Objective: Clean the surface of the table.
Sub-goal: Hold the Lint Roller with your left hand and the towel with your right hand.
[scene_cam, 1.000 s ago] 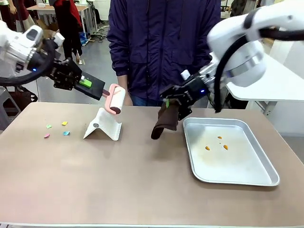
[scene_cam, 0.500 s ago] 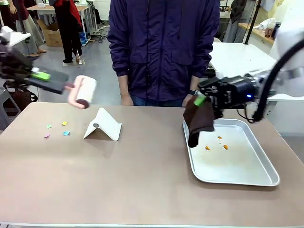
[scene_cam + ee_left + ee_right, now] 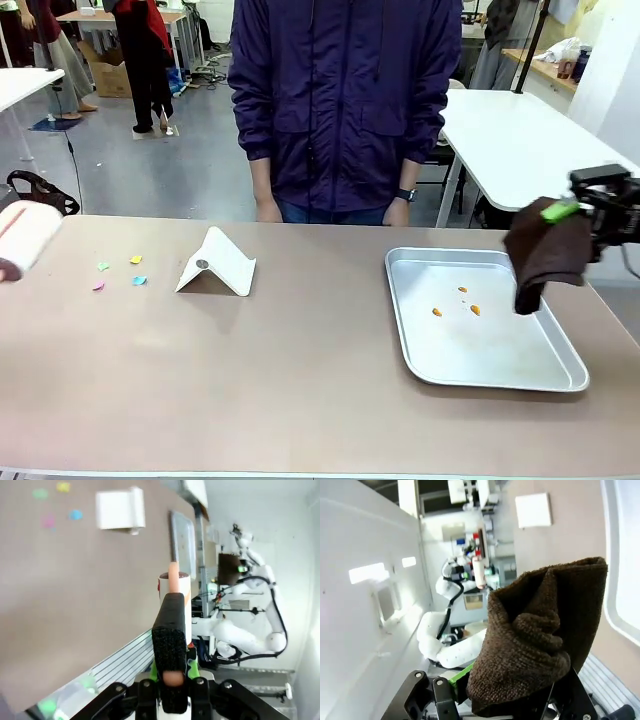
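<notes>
"Front view first: where's the table, and what's on it?"

"The table (image 3: pixel 300 390) runs wide across the picture, with a person (image 3: pixel 345 100) standing at its far edge. Coloured paper scraps (image 3: pixel 120 272) lie at the far left and a white folded stand (image 3: pixel 220 262) is just beside them. On the right there's a metal tray (image 3: pixel 490 345) with orange bits (image 3: pixel 455 303) inside."

"And your hands?"

"My right gripper (image 3: pixel 572 212) is out at the right edge, jaws pinched on a brown cloth (image 3: pixel 545 255) that hangs over the tray's right side. Over on the left, the lint roller (image 3: pixel 25 238) pokes in at the picture's edge."

"Who's got it?"

"I have. In the left wrist view my left gripper (image 3: pixel 172 680) is clamped tight on the roller's pink handle. The roller head sticks out beyond my fingers and the tabletop sits off to one side."
</notes>
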Tool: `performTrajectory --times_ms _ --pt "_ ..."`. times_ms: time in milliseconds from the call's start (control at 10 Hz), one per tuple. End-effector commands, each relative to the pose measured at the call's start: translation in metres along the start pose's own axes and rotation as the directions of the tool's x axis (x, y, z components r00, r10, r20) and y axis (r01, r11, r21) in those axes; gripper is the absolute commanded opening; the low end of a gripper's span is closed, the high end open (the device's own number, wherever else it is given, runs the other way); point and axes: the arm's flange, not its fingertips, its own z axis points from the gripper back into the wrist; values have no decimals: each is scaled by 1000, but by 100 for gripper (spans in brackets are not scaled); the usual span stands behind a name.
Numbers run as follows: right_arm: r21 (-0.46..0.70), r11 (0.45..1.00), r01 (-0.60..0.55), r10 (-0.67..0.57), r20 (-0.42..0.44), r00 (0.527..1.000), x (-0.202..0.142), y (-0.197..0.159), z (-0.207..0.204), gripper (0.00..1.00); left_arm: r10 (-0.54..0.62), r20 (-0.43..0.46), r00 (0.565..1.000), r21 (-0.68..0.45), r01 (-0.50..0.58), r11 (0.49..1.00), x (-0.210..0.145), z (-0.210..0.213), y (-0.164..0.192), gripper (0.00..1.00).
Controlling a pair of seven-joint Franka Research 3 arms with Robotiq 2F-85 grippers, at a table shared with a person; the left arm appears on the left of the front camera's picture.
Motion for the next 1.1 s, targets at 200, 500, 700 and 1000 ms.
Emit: performTrajectory --times_ms 200,500,700,1000 --pt "-4 997 -74 74 44 996 10 -32 64 0 6 185 983 -124 18 992 -12 31 57 0" --pt "-26 992 -126 128 91 988 9 -50 73 0 -13 284 959 -178 66 982 -18 24 84 0" --pt "-15 998 -60 61 82 995 12 -51 69 0 25 243 970 -158 15 987 -19 30 82 0" --pt "-15 998 -60 61 82 995 12 -51 69 0 25 243 970 -158 15 987 -19 30 82 0"
